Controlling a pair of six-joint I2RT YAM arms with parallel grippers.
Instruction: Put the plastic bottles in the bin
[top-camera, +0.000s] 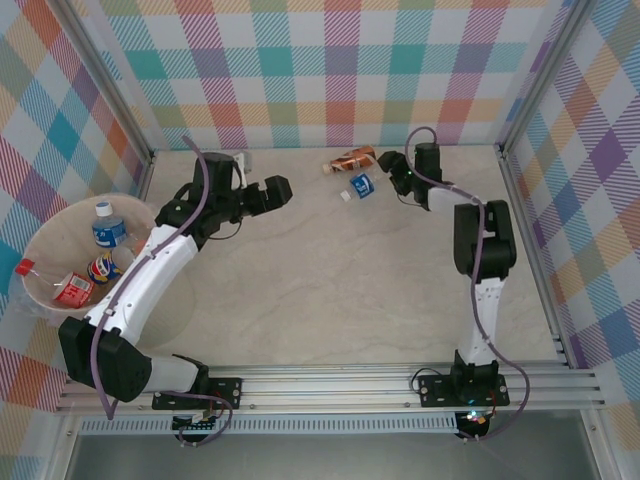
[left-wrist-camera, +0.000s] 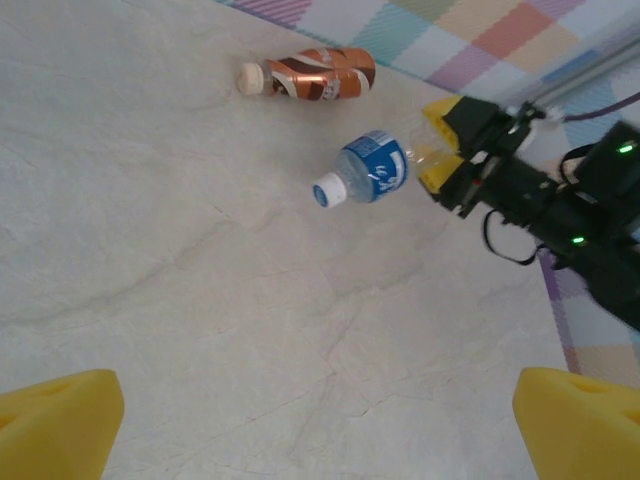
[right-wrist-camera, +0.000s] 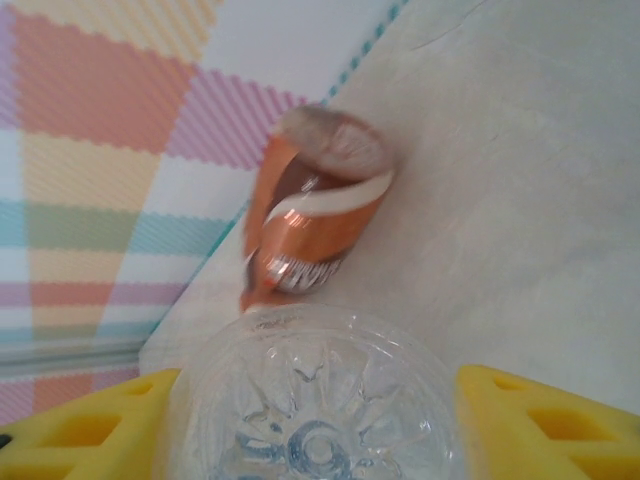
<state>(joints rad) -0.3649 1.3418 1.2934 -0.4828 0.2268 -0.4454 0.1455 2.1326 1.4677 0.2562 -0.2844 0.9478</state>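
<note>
Clear plastic ribbed at its base, the blue-labelled bottle (left-wrist-camera: 372, 170) is held up at a tilt well apart from the bin (top-camera: 60, 215), across the table (top-camera: 330, 290) near the back wall (top-camera: 300, 70). The right gripper (left-wrist-camera: 437, 143) has its yellow fingers pressed to either side of that base. An orange-brown bottle (left-wrist-camera: 315, 75) lies about as far from the bin, close to the wall's foot. The left gripper (top-camera: 278, 190) hangs wide open between the bin and both bottles, over bare tabletop. Several bottles (top-camera: 108, 228) lie inside the bin.
</note>
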